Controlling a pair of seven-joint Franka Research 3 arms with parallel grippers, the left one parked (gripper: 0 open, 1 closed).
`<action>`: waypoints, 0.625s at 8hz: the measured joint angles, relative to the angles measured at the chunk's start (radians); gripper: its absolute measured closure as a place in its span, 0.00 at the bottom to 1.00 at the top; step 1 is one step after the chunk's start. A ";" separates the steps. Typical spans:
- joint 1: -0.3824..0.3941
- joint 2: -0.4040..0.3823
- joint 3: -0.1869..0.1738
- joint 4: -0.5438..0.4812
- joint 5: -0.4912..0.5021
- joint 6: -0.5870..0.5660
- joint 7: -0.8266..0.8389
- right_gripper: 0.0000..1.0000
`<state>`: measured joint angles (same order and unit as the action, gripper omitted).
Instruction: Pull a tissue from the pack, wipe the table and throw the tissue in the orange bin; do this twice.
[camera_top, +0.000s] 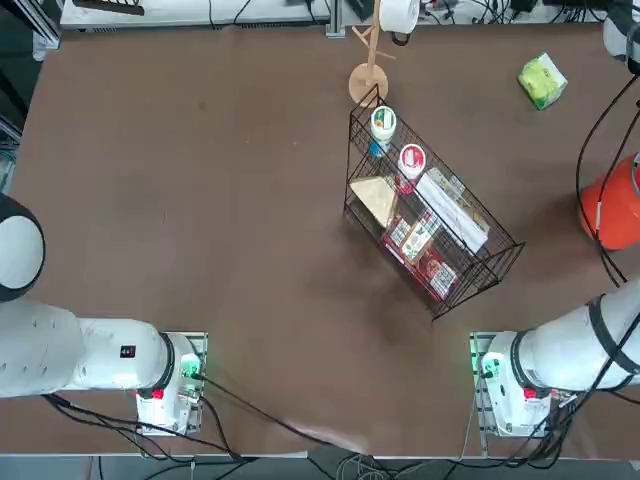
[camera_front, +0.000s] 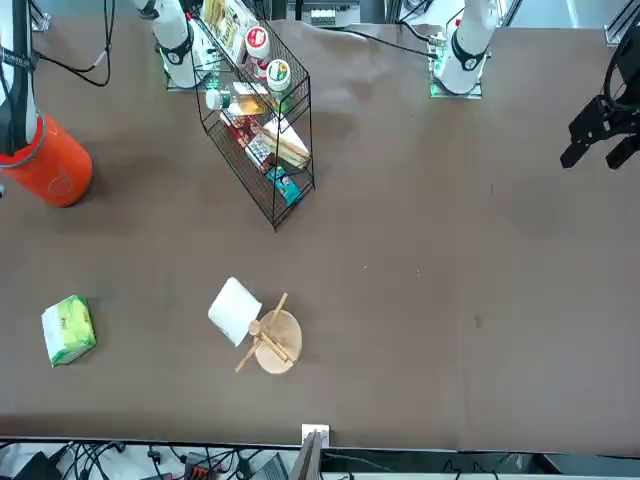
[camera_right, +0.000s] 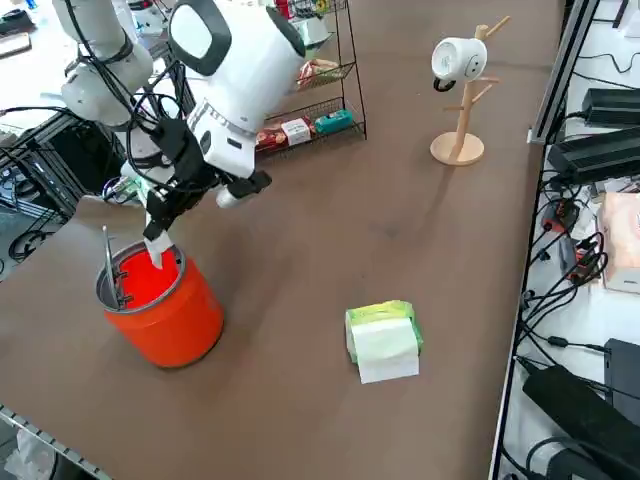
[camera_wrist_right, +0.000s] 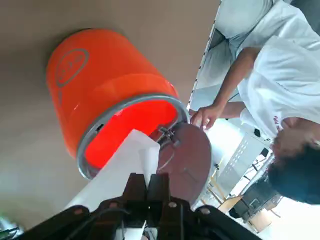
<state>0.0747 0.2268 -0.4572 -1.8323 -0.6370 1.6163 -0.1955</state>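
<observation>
The orange bin (camera_right: 165, 300) stands near the table's (camera_top: 200, 200) right edge, also seen in the top view as the bin (camera_top: 612, 205) and in the front view as the bin (camera_front: 50, 165). My right gripper (camera_right: 162, 228) hangs just above the bin's open mouth. It is shut on a white tissue (camera_right: 155, 250) that dangles into the rim. In the wrist view the gripper (camera_wrist_right: 147, 181) pinches the tissue (camera_wrist_right: 122, 162) over the bin (camera_wrist_right: 100, 90). The green pack (camera_right: 383, 340) lies flat on the table beyond the bin, apart from the gripper, and shows as the pack (camera_top: 543, 80) at the far right.
A black wire basket (camera_top: 425, 215) full of groceries stands mid-table. A wooden mug tree (camera_top: 370, 75) with a white mug is at the far edge. A person (camera_wrist_right: 270, 75) sits just past the table's right edge, hand near the bin. Cables lie along the far side.
</observation>
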 joint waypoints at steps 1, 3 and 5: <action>-0.012 0.011 0.000 -0.001 0.000 0.018 -0.013 0.99; -0.039 0.034 0.000 -0.008 0.000 0.056 -0.029 0.97; -0.066 0.048 0.000 -0.012 0.000 0.078 -0.064 0.97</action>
<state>0.0086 0.2744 -0.4577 -1.8444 -0.6372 1.6939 -0.2596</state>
